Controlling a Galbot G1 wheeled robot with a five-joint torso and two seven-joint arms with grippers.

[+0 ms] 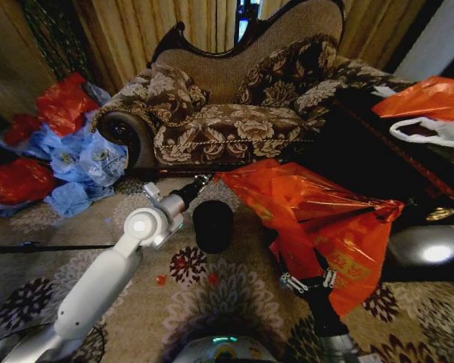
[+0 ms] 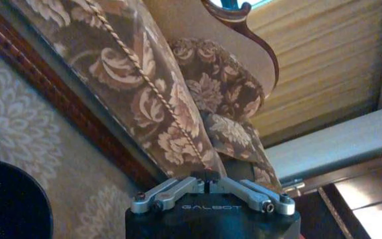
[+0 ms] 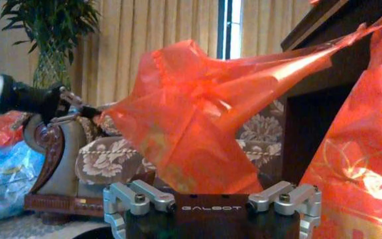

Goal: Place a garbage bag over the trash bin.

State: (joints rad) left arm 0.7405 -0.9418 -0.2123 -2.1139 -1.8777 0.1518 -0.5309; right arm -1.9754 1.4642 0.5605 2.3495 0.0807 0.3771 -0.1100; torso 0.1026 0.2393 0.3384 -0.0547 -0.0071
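The left gripper (image 1: 202, 181) is seen shut, its fingers folded together to a point in the left wrist view (image 2: 208, 175). It is held well above the patterned carpet (image 1: 234, 302), just in front of the sofa (image 1: 234, 113) and above the far rim of the trash bin (image 1: 212, 225). A corner of the garbage bag (image 1: 287, 197) is pinched right at its tips.

The right gripper (image 1: 309, 281) is held nearer the robot's base and to the right of the bin. Its jaws are spread wide, and in the right wrist view (image 3: 208, 191) the lower folds of the garbage bag (image 3: 198, 124) rise from between them without being clamped. From there the red film is drawn out in a crumpled sheet towards the left gripper (image 3: 68, 102) on one side and up towards the edge of a dark table (image 1: 363, 151) on the other.

The bin stands upright on the carpet with nothing over its mouth – the bag hangs beside it, to its right and above. In the left wrist view its black curve (image 2: 8, 199) is seen just beside the sofa's wooden base.

An orange-red bag with yellowish print (image 1: 348, 261) hangs just beside the right gripper. A pile of red and blue bags (image 1: 60, 151) lies left of the sofa, well apart from the bin.
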